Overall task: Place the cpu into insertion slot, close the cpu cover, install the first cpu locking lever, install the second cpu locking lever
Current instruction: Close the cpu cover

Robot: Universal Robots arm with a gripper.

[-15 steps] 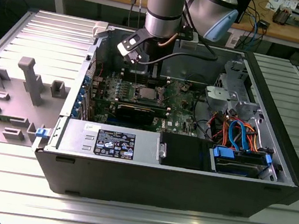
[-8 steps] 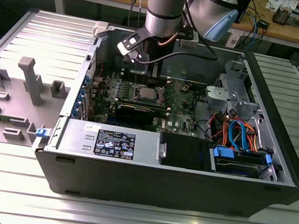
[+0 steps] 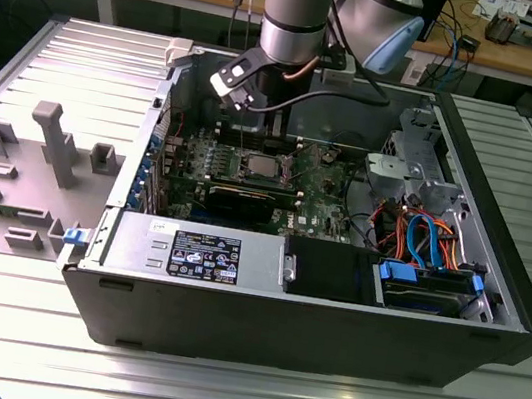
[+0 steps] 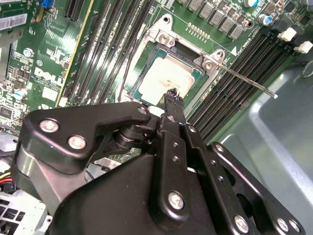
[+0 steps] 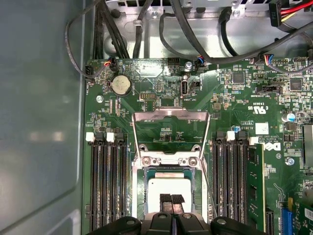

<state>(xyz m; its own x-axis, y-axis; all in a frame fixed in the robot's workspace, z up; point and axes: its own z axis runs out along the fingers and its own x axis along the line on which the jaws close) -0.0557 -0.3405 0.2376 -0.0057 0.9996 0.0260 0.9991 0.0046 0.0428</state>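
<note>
The cpu (image 5: 168, 188) is already seated in the insertion slot (image 5: 138, 191), roughly mid-frame in the exterior view. The pincer (image 5: 171, 198) hangs right over it, tips pressed together on nothing. The cpu cover (image 5: 171, 114) lies flipped open just past the chip, and I can't tell if the tips actually touch the chip.

I am working over a ribbed metal table (image 3: 235, 397) that is carrying an open computer case (image 3: 307, 323), which is lying on its side. A grey tray (image 3: 73, 204) is lying directly on the table just beside the case, on the exterior view's left of it, with grey blocks (image 3: 53, 140) standing up from it. Bare slats are showing in front of the case and to the exterior view's right of it.
</note>
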